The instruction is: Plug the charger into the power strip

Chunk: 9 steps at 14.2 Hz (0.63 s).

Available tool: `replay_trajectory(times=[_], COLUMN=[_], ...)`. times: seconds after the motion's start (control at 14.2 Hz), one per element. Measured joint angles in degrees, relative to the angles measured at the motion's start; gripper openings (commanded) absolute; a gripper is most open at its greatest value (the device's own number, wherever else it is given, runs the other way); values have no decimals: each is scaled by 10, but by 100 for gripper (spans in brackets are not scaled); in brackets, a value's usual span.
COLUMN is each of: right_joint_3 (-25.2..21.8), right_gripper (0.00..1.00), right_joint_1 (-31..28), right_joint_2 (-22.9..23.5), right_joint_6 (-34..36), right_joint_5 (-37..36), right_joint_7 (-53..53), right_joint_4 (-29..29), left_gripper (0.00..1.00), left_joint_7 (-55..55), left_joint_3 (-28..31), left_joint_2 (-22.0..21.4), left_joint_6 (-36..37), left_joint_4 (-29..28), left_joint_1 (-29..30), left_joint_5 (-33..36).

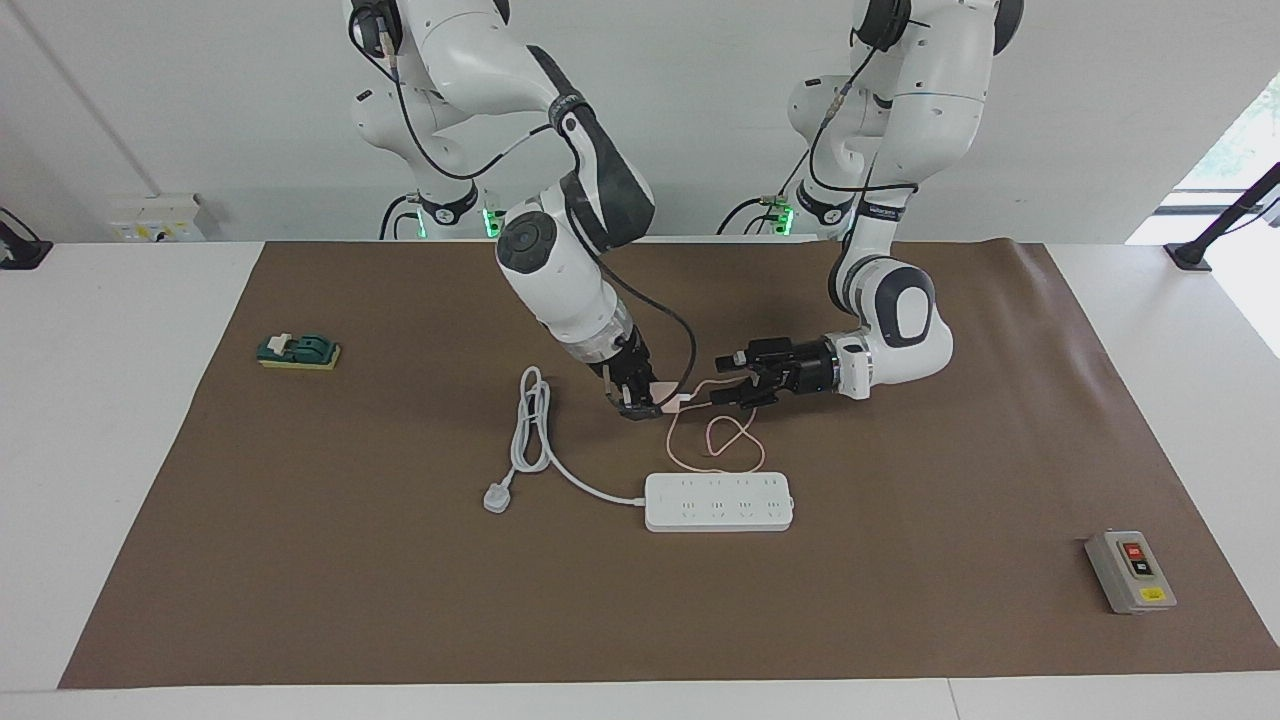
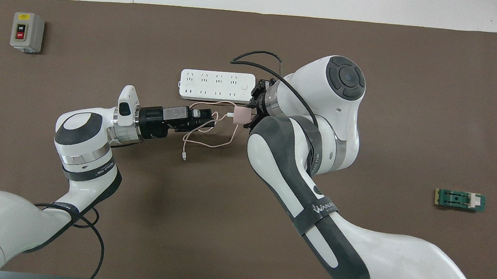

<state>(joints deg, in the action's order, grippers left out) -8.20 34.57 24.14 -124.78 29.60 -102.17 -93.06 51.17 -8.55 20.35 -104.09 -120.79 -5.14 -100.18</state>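
Observation:
My right gripper (image 1: pixel 648 402) is shut on the pale-pink charger (image 1: pixel 672 402) and holds it above the mat, just nearer to the robots than the white power strip (image 1: pixel 718 502). The charger also shows in the overhead view (image 2: pixel 240 114), beside the strip (image 2: pixel 216 86). Its thin pink cable (image 1: pixel 715 440) hangs in loops down to the mat (image 2: pixel 206 143). My left gripper (image 1: pixel 735 380) lies level, pointing at the charger, with fingers apart and the cable running by its tips (image 2: pixel 208 119).
The strip's thick white cord and plug (image 1: pixel 497 498) lie toward the right arm's end. A grey box with red and black buttons (image 1: pixel 1130 571) sits farther out at the left arm's end. A green block (image 1: pixel 298 351) lies at the right arm's end.

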Motion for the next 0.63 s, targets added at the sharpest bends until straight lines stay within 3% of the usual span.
replay_trajectory(times=[0.63], right_joint_3=[0], right_gripper=[0], right_joint_1=[1], right_joint_2=[3], right_joint_6=[1], right_joint_5=[0], right_joint_7=[0], right_joint_4=[3], left_gripper=[100], left_joint_7=[5], left_joint_3=[-1], left_joint_2=[1], left_joint_6=[-16], left_joint_4=[6], left_joint_1=[-16], left_joint_5=[0])
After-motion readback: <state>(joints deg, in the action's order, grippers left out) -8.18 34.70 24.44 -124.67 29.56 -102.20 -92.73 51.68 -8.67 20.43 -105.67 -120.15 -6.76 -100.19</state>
